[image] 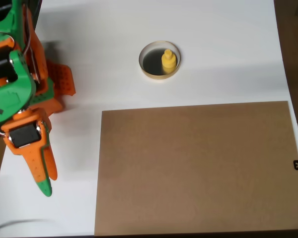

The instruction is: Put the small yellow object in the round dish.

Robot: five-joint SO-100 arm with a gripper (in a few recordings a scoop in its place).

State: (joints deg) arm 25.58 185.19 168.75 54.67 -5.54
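Note:
In the overhead view the round dish, cream-rimmed with a dark inside, sits on the white table at upper centre. The small yellow object stands upright inside it, toward the right side of the dish. My orange and green gripper hangs at the far left, well away from the dish and lower in the picture. Its two fingers point down the picture and lie pressed together with nothing between them.
A large brown board covers the lower right part of the white table. The arm's green and orange body fills the upper left corner. A dark floor strip runs along the right edge.

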